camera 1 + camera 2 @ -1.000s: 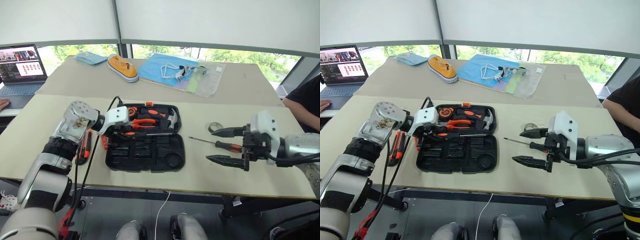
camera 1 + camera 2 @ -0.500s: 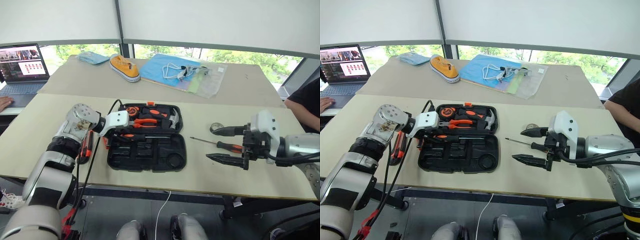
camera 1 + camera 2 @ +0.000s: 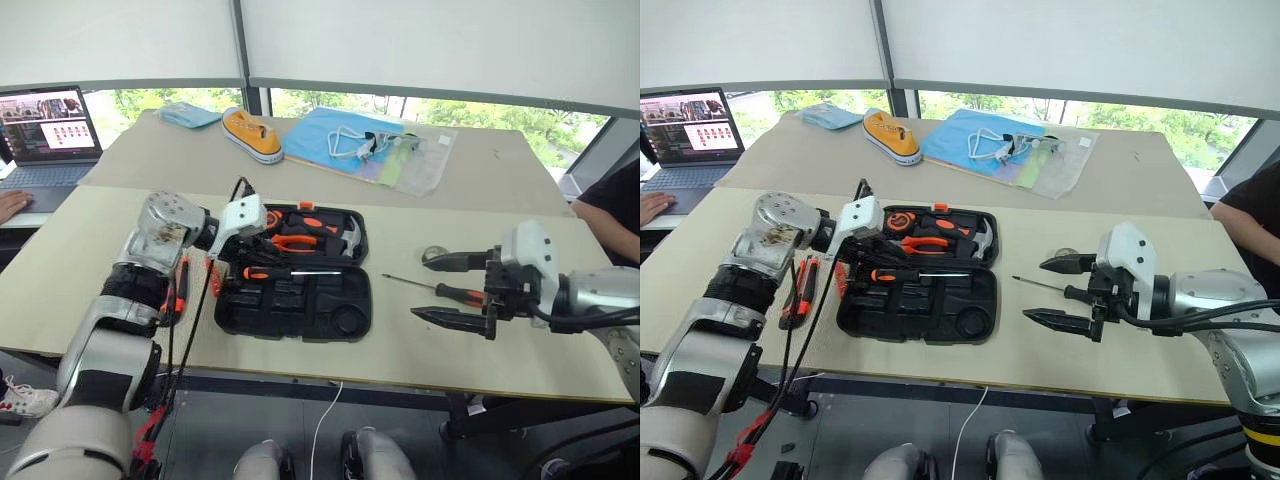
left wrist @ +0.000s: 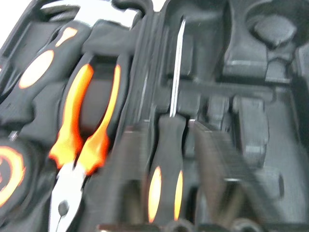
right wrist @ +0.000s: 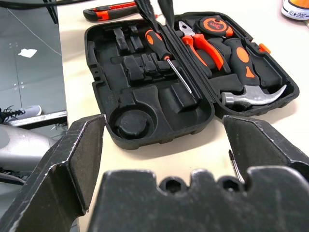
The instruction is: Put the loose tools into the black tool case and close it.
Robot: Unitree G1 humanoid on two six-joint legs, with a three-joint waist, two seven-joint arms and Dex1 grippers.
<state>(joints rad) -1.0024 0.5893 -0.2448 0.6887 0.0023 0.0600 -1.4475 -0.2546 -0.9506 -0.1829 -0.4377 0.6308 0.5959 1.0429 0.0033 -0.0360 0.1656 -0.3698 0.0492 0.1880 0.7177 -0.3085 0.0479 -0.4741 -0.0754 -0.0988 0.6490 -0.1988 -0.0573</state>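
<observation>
You've got the black tool case [image 3: 293, 290] lying open at center frame on the beige table [image 3: 400, 345], lid half toward the top w/ pliers [image 3: 292, 241], hammer [image 3: 343, 236] and tape measure [image 3: 902, 220] seated in it. One long screwdriver [image 3: 283, 272] lies inside the case along the hinge line, handle to the left, shaft pointing right.

Your left gripper [image 3: 843, 268] sits at the case's left edge, fingers open w/ nothing held; in the left wrist view they hang either side of that screwdriver's handle [image 4: 164, 183].

Utility knife [image 3: 800, 290] lies on the table left of the case, partly behind the left arm.

Second long screwdriver [image 3: 438, 289] is on the table right of center, well apart from the case. Small tape roll [image 3: 433, 254] sits just above it, near the right gripper's upper finger.

Your right gripper [image 3: 452, 291] hovers at right of frame w/ jaws spread wide, empty, one finger either side of the screwdriver's handle end, not touching that I can tell.
</observation>
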